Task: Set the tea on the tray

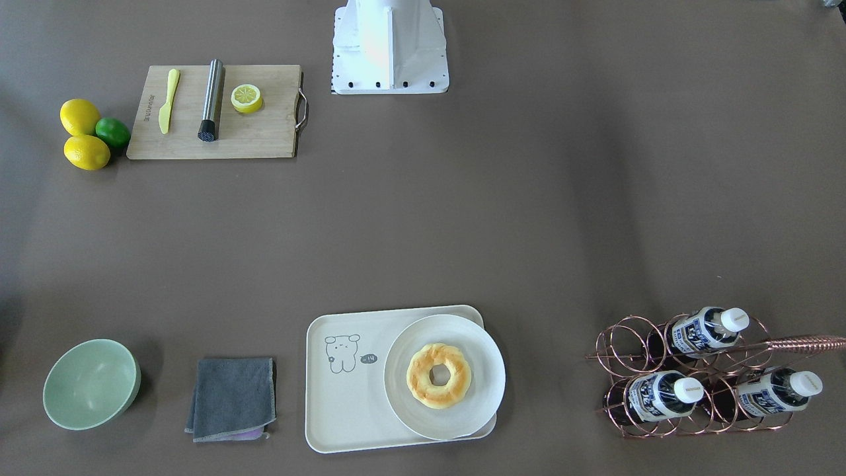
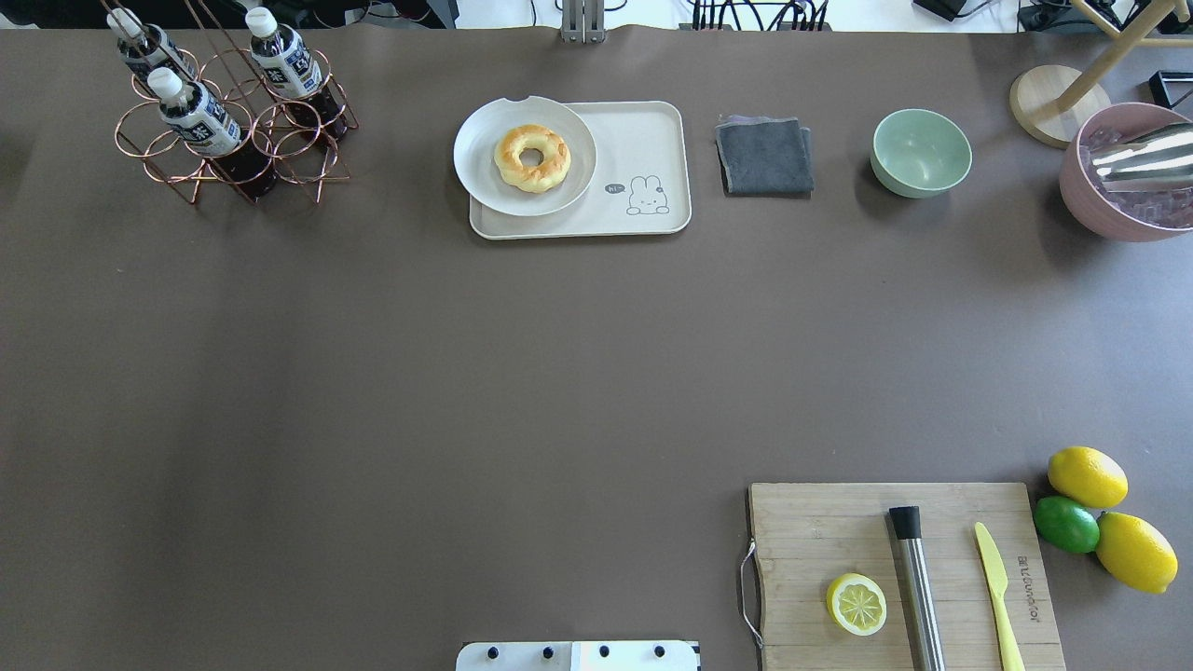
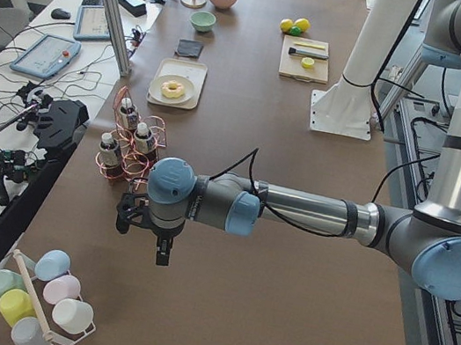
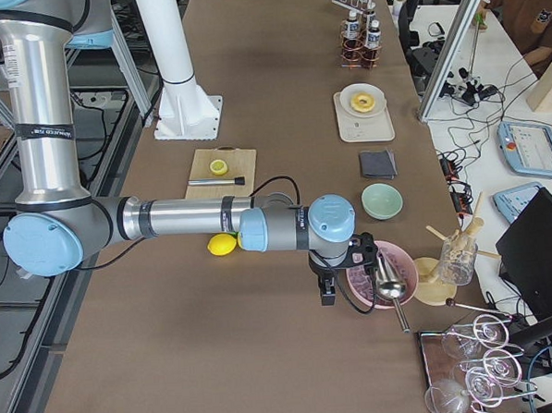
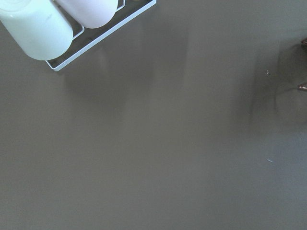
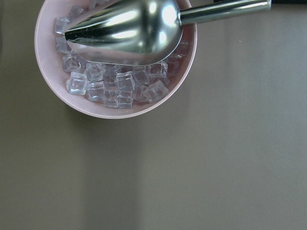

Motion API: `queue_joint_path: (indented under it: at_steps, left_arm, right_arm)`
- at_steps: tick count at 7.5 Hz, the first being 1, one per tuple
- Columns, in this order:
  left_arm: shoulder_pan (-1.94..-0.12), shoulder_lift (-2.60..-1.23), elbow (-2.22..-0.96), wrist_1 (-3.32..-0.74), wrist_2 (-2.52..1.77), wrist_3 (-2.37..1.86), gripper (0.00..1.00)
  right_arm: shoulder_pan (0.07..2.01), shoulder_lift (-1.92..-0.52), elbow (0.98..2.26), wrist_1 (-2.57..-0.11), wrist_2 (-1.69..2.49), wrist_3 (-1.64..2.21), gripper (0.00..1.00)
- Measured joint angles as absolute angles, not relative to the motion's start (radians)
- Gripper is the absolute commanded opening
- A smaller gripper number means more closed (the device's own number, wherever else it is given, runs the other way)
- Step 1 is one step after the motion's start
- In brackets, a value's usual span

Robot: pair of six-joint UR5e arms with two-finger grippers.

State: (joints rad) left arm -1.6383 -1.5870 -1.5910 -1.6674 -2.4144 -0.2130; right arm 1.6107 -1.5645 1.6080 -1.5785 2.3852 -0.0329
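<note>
Three tea bottles lie in a copper wire rack: one on top and two below. In the overhead view they are at the far left. The cream tray with a drawn rabbit sits at the far middle of the table. My left gripper hangs over bare table near the rack, clear of the bottles. My right gripper hangs beside the pink ice bowl. Both show only in the side views, and both are open.
A white plate with a donut covers half the tray. A grey cloth and a green bowl lie beside it. A pink bowl of ice holds a metal scoop. A cutting board, lemons and a cup rack are also in view.
</note>
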Motion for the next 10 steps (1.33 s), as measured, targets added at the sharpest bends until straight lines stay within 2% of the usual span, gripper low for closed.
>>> queue_joint_path:
  at_steps: [5, 8, 10]
  left_arm:
    - [-1.636, -1.595, -1.617, -1.666, -2.412, -0.222, 0.97]
    - [-1.581, -1.608, -1.811, -1.719, -2.415, -0.223, 0.97]
    - [-1.546, -1.607, -1.880, -1.989, -2.416, -0.227, 0.97]
  right_arm:
    - [1.611, -1.566, 1.606, -1.580, 2.386, -0.032, 1.00]
    - [1.611, -1.584, 1.613, -1.579, 2.385, -0.036, 1.00]
    - [1.611, -1.587, 1.613, -1.578, 2.385, -0.035, 1.00]
